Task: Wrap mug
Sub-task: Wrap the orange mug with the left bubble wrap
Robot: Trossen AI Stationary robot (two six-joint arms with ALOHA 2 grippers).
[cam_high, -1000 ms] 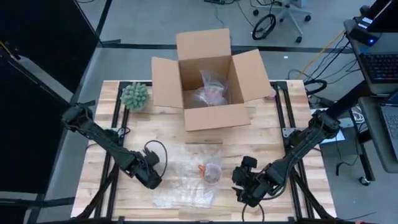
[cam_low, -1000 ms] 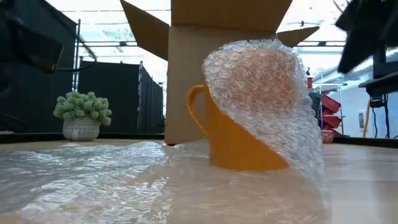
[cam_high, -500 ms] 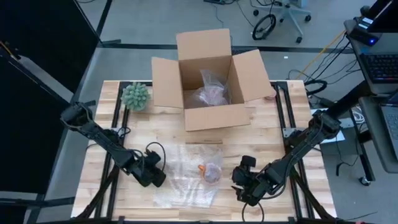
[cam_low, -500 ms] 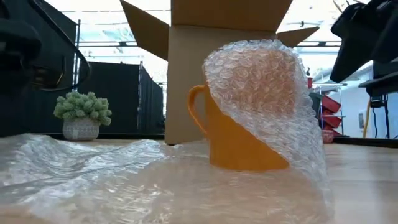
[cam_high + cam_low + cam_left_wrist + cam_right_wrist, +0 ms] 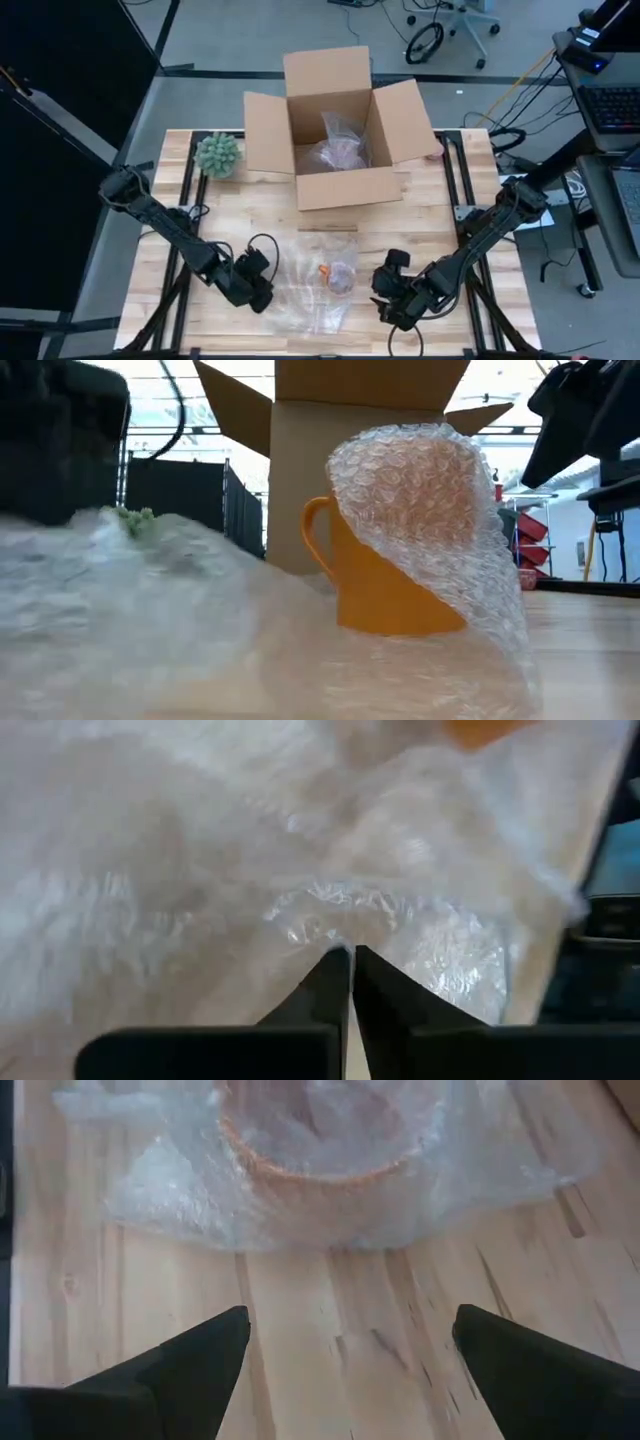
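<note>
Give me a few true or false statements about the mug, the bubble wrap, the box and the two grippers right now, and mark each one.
1. The left gripper is shut on the bubble wrap. True.
2. The orange mug is fully covered by wrap. False: its handle and lower body are bare; wrap drapes only over its top and one side.
3. The right gripper is clamped on the mug. False: it is open over bare table, beside the mug.
4. The cardboard box stands open with a bubble-wrapped item inside. True.
5. The potted plant sits inside the box. False: it stands on the table, beside the box.
</note>
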